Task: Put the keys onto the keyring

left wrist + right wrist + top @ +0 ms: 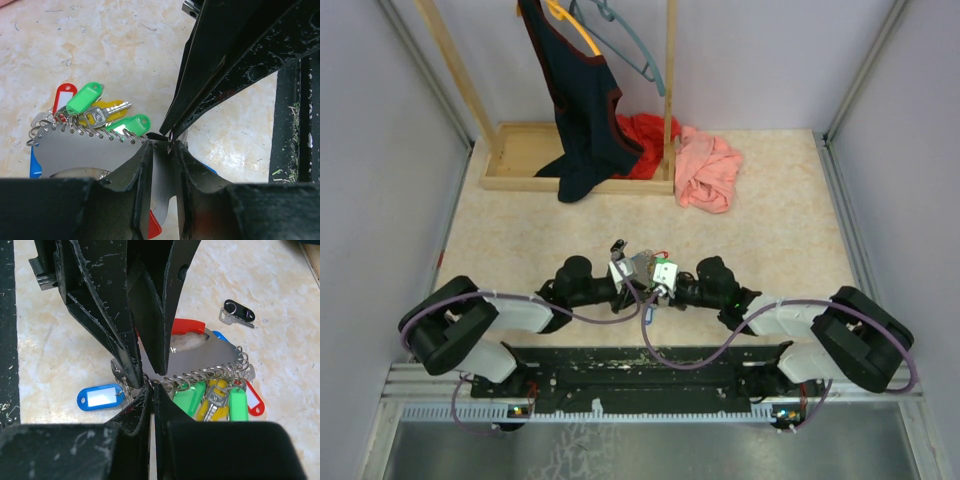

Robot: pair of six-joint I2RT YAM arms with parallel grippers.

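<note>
The keyring (80, 152) is a flat grey plate with a red part (189, 326) and a row of small wire rings (210, 374) along one edge. It is held above the table's middle (645, 265). Keys with green (85, 97), red (64, 95) and yellow (107, 114) tags hang from those rings. My left gripper (165, 147) is closing on the plate's edge. My right gripper (152, 386) is shut on a small wire ring at the end of the row. A blue-tagged key (100, 396) sits just beside its tips. A black-headed key (239, 312) lies loose on the table.
A wooden rack base (520, 150) stands at the back left, with a dark garment (582, 110) hanging over it. Red cloth (645, 135) and pink cloth (708, 170) lie at the back centre. Walls close both sides.
</note>
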